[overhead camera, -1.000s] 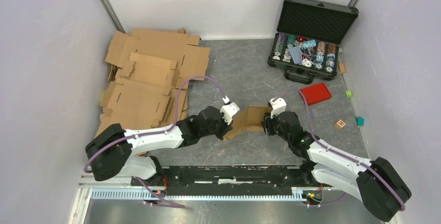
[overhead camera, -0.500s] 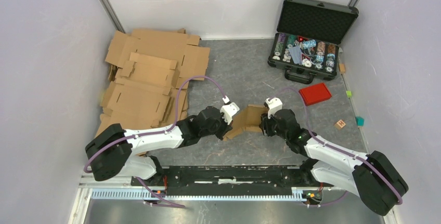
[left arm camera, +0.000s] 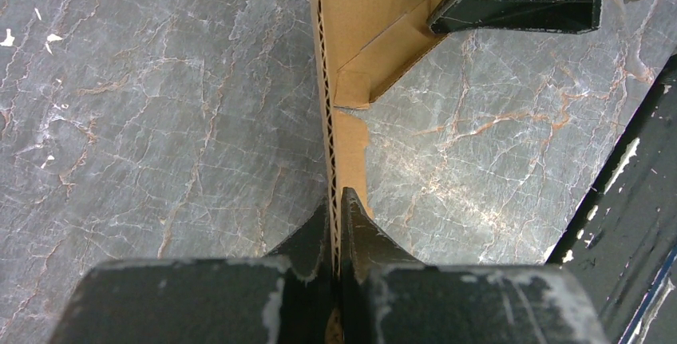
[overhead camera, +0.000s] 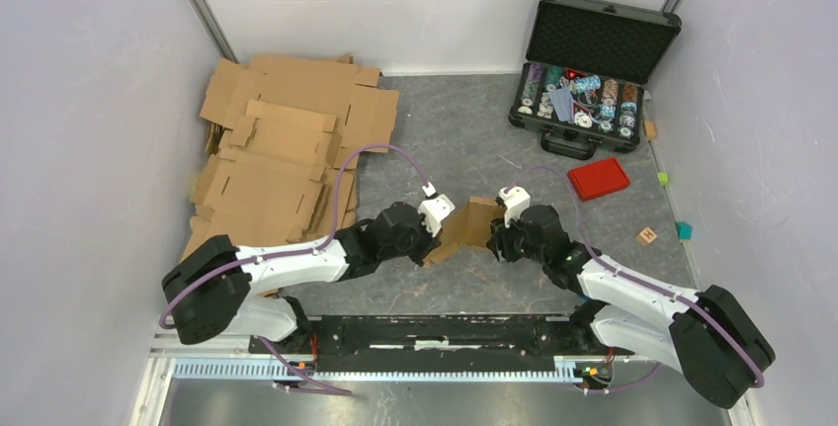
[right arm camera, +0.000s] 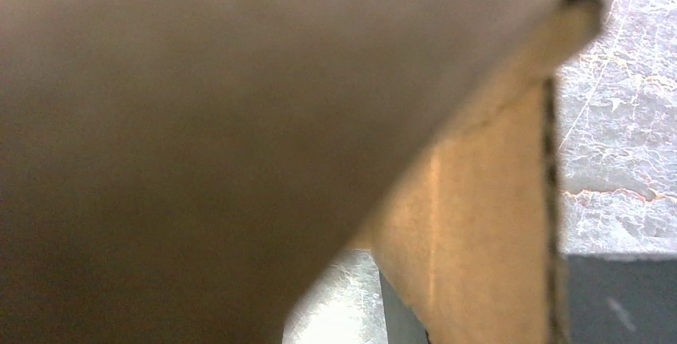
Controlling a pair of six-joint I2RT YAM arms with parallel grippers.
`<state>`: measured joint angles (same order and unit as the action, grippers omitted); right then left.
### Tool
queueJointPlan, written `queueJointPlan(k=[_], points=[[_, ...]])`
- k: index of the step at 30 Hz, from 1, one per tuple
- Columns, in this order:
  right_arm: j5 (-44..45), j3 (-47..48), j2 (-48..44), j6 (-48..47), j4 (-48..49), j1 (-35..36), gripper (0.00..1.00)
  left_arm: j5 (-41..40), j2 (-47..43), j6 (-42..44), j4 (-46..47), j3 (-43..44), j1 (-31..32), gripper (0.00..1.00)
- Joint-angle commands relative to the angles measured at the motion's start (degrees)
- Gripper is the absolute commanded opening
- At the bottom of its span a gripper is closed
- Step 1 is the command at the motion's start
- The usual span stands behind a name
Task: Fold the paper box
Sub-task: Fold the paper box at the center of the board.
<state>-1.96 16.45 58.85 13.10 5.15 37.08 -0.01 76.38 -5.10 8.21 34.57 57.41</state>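
Tightly in left gripper [left arm camera: 338, 200] — paper box [overhead camera: 474, 222]

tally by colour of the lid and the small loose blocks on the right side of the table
red lid: 1
green block: 1
teal block: 1
tan wooden block: 1
total: 4
not counted: a tan scrap beside the case, too small to tell what it is

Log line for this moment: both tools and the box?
left tool: shut on paper box edge | right tool: at paper box, grip unclear | paper box: partly folded, between arms
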Motion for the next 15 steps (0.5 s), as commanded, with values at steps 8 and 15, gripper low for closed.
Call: queueJointPlan(k=[8, 15], points=[[-3.23, 0.66, 1.05, -1.62, -1.85, 2.81, 0.54, 0.19, 0.49, 0.36, 1.09, 1.54, 0.48, 0.02], [-0.62, -0.81, 1.01, -1.56, 0.32, 4.37, 0.50, 0.23, 0.65, 0.14, 1.59, 1.46, 0.51, 0.02]])
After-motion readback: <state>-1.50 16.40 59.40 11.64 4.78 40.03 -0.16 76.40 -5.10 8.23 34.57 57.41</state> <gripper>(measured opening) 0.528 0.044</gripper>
